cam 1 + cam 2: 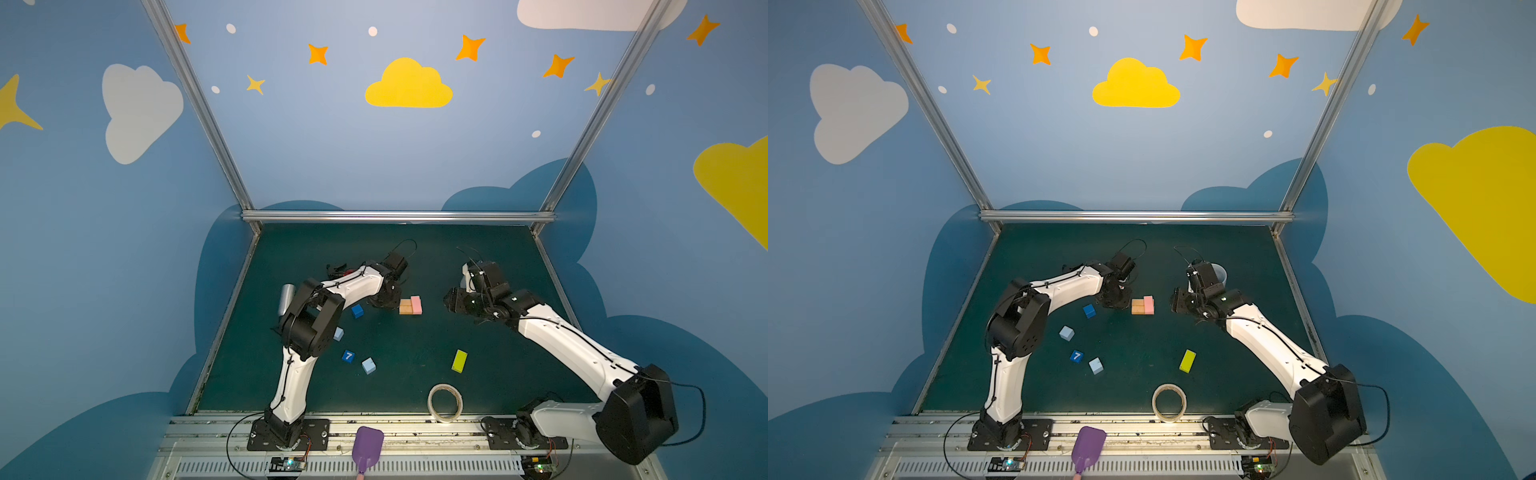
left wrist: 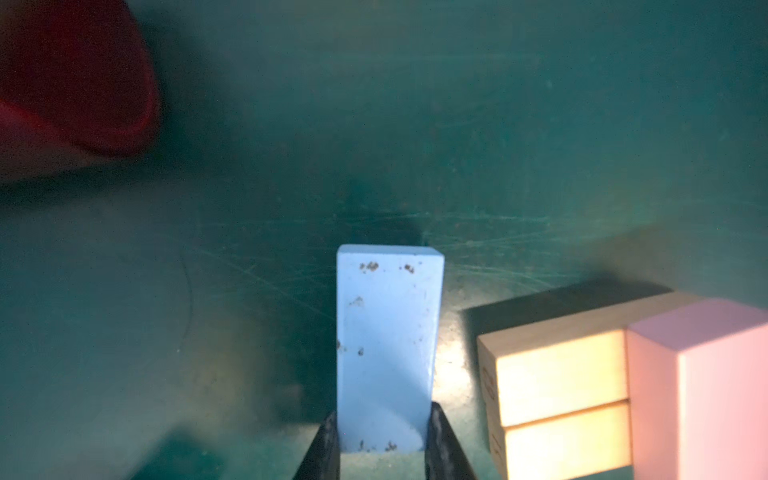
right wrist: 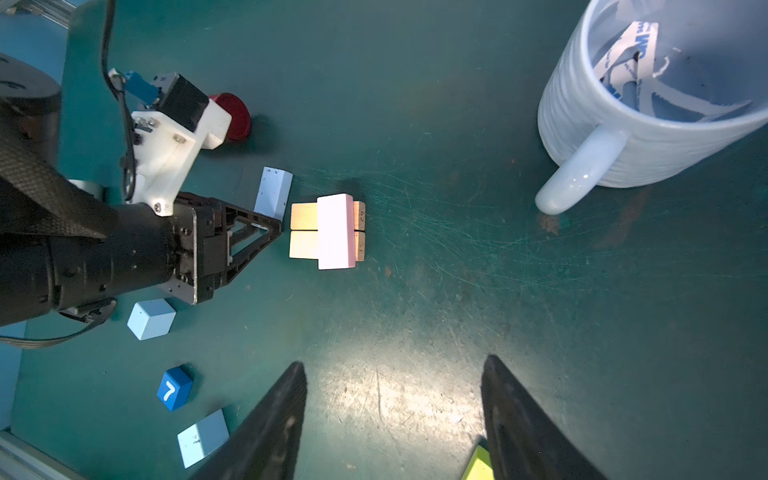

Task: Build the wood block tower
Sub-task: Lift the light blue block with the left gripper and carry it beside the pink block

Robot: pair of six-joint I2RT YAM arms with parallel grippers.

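The tower's base stands mid-table: two orange blocks (image 1: pixel 405 307) (image 3: pixel 303 230) side by side with a pink block (image 1: pixel 417 304) (image 3: pixel 336 230) laid across them. Just left of it my left gripper (image 2: pixel 384 411) (image 1: pixel 388 301) is shut on a light-blue flat block (image 2: pixel 388 340) (image 3: pixel 272 193), both jaws pressed against its sides. My right gripper (image 3: pixel 392 365) (image 1: pixel 451 301) hangs open and empty to the right of the stack. A yellow-green block (image 1: pixel 459 360), a dark blue cube (image 1: pixel 357 311), the "7" cube (image 1: pixel 348 356) and a light-blue cube (image 1: pixel 368 365) lie loose in front.
A red cup is behind the left gripper. A pale mug (image 3: pixel 648 104) stands at the back right. A tape roll (image 1: pixel 445 402) rests near the front edge, a silver can (image 1: pixel 286 299) at the left, and a purple scoop (image 1: pixel 365 446) on the front rail.
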